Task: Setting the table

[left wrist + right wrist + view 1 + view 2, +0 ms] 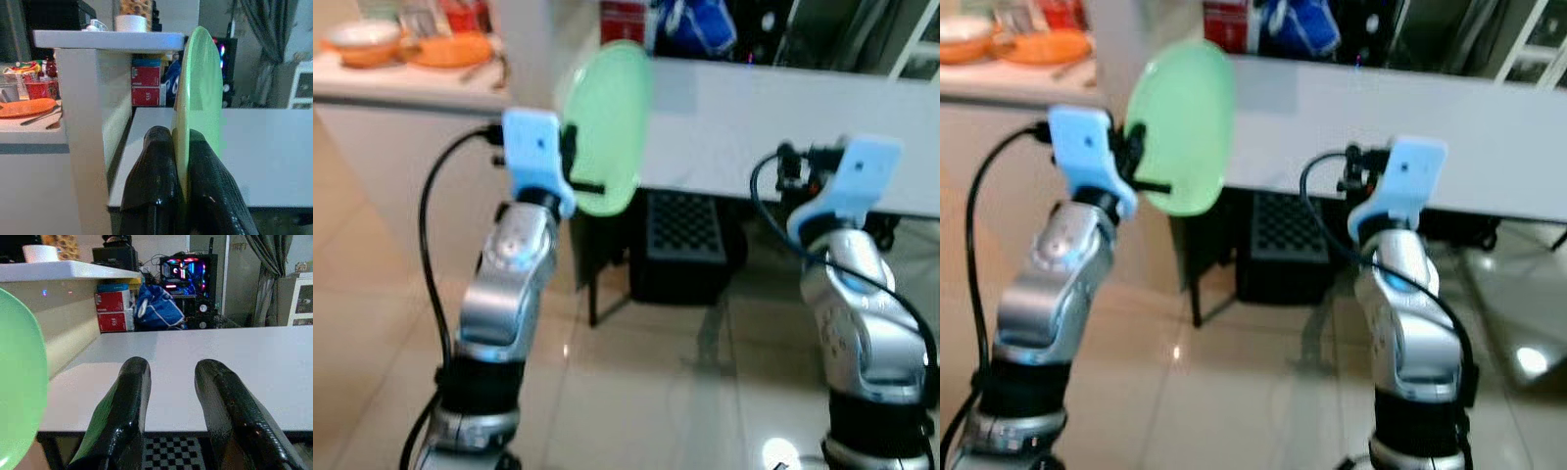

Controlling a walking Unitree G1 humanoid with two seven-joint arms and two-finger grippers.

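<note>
Before the white table's [773,137] near edge, left pincer [181,161] clamps an upright green plate [607,122]; right pincer [171,382] gapes.

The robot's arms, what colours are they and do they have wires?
Both arms are shiny silver with black bands lower down. Each wrist wears a light blue block, on the left arm and the right arm. A black cable loops beside each arm. Each tool, left tool and right tool, has two long, glossy black fingers.

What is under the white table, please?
Under the white table stands a dark crate with a grid-patterned side. The tabletop and both arms cover the rest of that space.
</note>
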